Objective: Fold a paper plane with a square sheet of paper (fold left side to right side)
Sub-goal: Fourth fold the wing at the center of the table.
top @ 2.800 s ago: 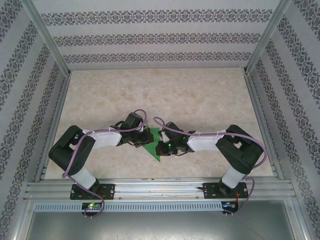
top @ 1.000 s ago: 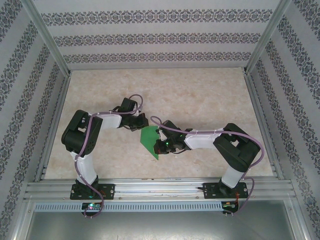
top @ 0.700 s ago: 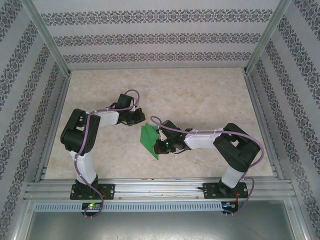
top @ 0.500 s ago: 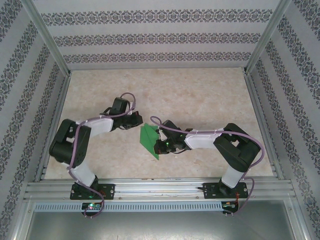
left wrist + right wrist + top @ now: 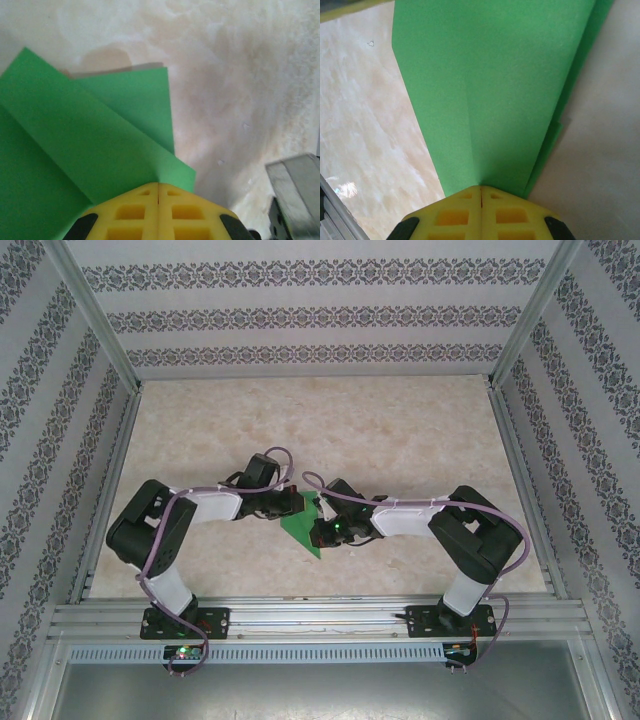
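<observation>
Paper (image 5: 300,526), folded to a green wedge, lies mid-table (image 5: 400,440) between the arms. Both the left gripper (image 5: 158,187) and the right gripper (image 5: 480,190) have fingers pressed together, tips against the paper from opposite sides.

No legible text, no labels, brands, numbers or signs readable in any view
</observation>
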### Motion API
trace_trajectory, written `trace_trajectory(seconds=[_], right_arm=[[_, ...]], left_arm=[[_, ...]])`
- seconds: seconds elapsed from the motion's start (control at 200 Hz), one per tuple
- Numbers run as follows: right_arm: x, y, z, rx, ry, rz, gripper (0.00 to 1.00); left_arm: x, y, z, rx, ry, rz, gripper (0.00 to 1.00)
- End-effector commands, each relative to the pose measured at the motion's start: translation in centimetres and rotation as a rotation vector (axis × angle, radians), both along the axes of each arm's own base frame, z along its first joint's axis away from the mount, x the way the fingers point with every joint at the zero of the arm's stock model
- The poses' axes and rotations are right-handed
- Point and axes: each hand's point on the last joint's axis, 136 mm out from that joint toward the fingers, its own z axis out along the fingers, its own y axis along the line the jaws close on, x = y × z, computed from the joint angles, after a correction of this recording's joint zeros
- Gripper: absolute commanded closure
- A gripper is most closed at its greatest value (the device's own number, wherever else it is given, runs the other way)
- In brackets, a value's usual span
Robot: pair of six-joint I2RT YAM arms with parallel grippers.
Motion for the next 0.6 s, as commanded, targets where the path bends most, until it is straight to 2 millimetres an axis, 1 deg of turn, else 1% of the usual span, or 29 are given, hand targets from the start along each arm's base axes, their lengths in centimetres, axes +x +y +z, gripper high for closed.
trace_trajectory(seconds=[0.0, 0.13, 0.235, 0.325, 0.405, 0.49, 0.595], right_arm=[[-3.2, -6.3, -5.0, -0.274, 0.126, -0.029, 1.00], [-3.1, -5.7, -4.4, -0.242, 0.120, -0.022, 1.00], [-2.5, -4.3, -3.0, -0.172, 0.101, -0.009, 1.00], [-1.6, -2.5, -0.8, -0.079, 0.069, 0.003, 1.00], [-0.8, -1.3, 1.3, 0.000, 0.038, 0.007, 1.00], [-0.1, -0.6, 3.4, 0.082, 0.008, -0.003, 1.00], [0.7, -0.2, 4.9, 0.168, -0.011, -0.020, 1.00]], left_arm=[[1.2, -0.1, -0.5, 0.036, -0.032, 0.013, 1.00], [0.8, 0.7, -2.1, 0.080, -0.004, 0.030, 1.00], [0.3, 1.1, -2.8, 0.092, 0.014, 0.034, 1.00], [-0.1, 1.1, -3.3, 0.090, 0.026, 0.034, 1.00], [-0.3, 1.2, -3.6, 0.085, 0.036, 0.039, 1.00], [-0.4, 1.2, -3.7, 0.080, 0.043, 0.041, 1.00], [-0.6, 1.1, -3.6, 0.072, 0.044, 0.037, 1.00]])
